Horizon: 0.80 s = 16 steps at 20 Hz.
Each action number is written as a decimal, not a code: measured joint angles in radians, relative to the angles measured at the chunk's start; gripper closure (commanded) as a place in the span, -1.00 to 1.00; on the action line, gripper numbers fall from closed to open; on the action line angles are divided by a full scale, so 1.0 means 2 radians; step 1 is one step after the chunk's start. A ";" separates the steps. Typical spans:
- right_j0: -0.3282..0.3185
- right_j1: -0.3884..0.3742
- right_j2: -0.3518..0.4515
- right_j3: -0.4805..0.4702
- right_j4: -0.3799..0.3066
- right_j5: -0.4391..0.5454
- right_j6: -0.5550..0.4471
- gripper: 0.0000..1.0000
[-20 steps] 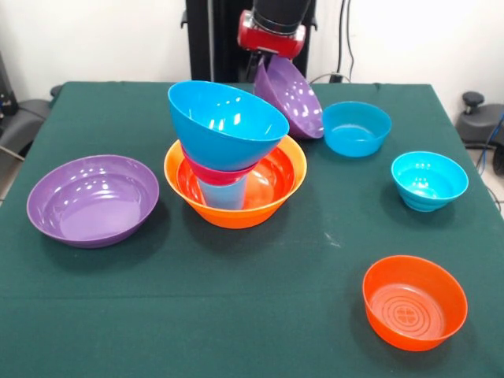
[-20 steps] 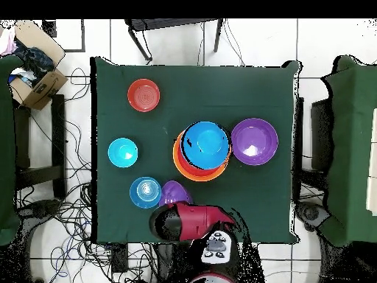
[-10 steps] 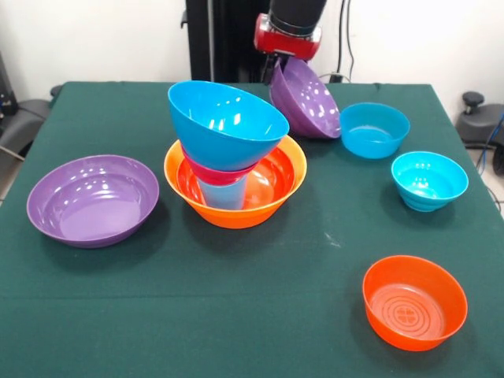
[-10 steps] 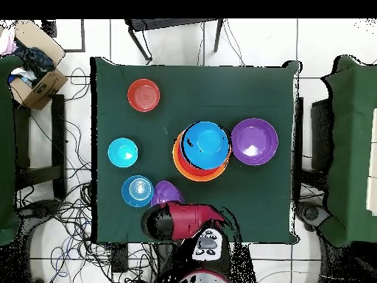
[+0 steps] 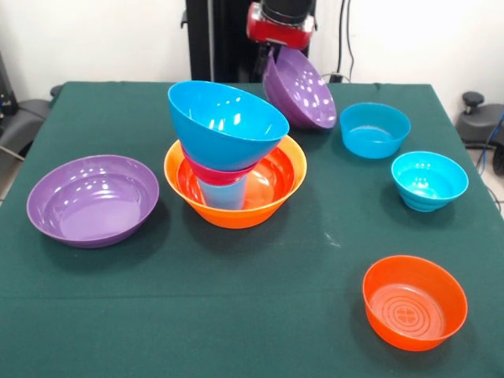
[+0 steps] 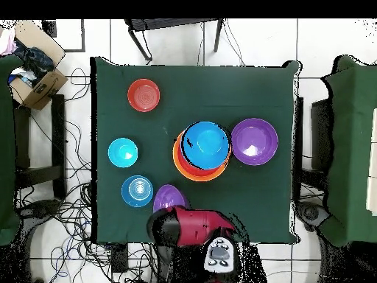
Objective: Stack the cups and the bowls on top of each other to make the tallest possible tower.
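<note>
Green-clothed counter (image 5: 236, 315), white wall behind, cables on the tiled floor around it. Claw (image 5: 272, 59) closed on the rim of a large purple bowl (image 5: 299, 88), held tilted, clear of the cloth, just behind and to the right of the tower (image 5: 232, 157) in the front view. Tower: large orange bowl (image 5: 272, 201) as base, light blue tumbler (image 5: 223, 193) standing in it, magenta bowl (image 5: 216, 171) over that, large blue bowl (image 5: 224, 122) on top, leaning. Wide purple bowl (image 5: 93, 198) lies left of the tower. Blue bowl (image 5: 375, 129) and cyan bowl (image 5: 429, 179) to its right; red-orange bowl (image 5: 414, 301) nearer, right, well apart.
</note>
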 measured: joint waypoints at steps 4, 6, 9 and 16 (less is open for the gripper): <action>-0.020 -0.025 0.000 0.008 -0.007 0.022 0.000 1.00; -0.029 -0.038 0.000 0.012 -0.011 0.034 0.000 1.00; -0.040 -0.058 0.000 0.016 -0.016 0.056 0.000 1.00; -0.099 -0.115 0.051 0.032 -0.018 0.076 0.000 1.00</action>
